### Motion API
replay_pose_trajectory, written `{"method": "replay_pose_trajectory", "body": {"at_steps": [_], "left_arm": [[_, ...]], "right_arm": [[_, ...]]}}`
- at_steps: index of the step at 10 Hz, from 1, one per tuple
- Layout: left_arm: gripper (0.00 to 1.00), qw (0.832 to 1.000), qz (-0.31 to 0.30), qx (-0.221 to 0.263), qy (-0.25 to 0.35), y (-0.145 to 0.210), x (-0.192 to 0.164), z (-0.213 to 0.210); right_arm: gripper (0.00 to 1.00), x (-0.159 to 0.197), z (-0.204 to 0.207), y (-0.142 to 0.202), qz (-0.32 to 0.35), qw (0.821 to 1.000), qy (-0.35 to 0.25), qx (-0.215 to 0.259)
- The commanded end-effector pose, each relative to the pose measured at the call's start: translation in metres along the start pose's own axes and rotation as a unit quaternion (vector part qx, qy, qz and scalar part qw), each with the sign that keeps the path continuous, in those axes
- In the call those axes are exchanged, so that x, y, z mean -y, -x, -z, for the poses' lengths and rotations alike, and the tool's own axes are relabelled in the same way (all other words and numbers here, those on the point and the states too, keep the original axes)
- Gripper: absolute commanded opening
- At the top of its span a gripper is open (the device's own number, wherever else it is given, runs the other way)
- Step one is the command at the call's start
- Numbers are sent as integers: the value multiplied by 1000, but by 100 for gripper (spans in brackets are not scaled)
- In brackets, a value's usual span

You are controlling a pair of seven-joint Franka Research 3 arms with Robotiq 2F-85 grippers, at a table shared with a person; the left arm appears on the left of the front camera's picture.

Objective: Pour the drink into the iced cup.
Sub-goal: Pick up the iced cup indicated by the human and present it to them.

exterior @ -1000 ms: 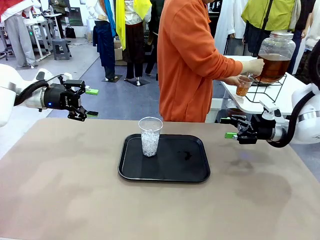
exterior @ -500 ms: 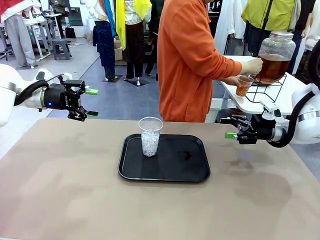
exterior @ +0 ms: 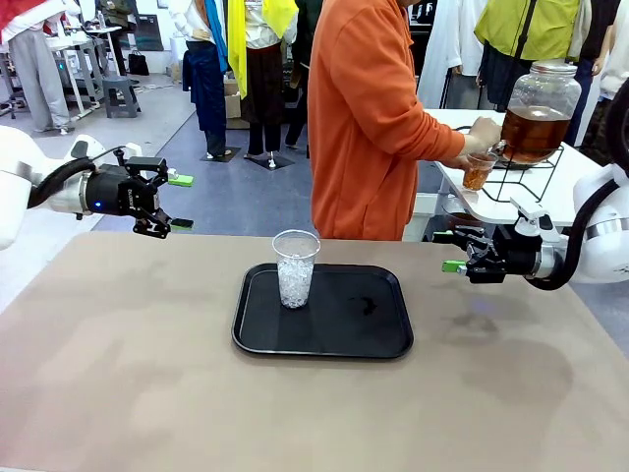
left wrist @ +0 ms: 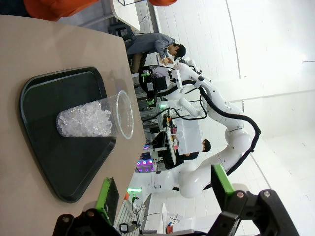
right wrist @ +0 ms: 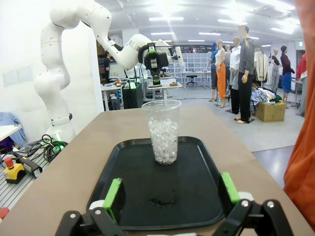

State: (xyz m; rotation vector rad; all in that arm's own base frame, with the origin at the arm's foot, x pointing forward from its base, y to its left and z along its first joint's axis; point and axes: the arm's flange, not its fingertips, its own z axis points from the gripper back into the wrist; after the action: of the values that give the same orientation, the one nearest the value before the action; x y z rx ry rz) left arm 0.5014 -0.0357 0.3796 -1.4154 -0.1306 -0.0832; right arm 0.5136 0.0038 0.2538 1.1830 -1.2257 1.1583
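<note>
Front view: iced cup stands upright on the left part of the black tray, mid-frame on the tan table. Left gripper hangs at left edge, fingers spread wide, nothing between. Right gripper at right, also spread, empty. Upper right: the drink sits in the dispenser jar on a white side table; a person in orange holds a small cup of amber liquid at the spigot.

Left wrist view: rolled sideways; iced cup on tray, left half. Left gripper wide apart at bottom.

Right wrist view: iced cup centre, on tray. Right gripper wide, empty, bottom edge.
</note>
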Motion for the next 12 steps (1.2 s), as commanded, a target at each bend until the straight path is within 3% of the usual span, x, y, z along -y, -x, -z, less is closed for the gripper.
{"method": "replay_pose_trajectory", "body": {"at_steps": [1, 12], "left_arm": [[100, 1000, 9, 2, -2, 2, 1, 0], [100, 1000, 9, 2, -2, 2, 1, 0]], "right_arm": [[100, 3, 3, -5, -1, 1000, -2, -1], [100, 3, 3, -5, -1, 1000, -2, -1]]}}
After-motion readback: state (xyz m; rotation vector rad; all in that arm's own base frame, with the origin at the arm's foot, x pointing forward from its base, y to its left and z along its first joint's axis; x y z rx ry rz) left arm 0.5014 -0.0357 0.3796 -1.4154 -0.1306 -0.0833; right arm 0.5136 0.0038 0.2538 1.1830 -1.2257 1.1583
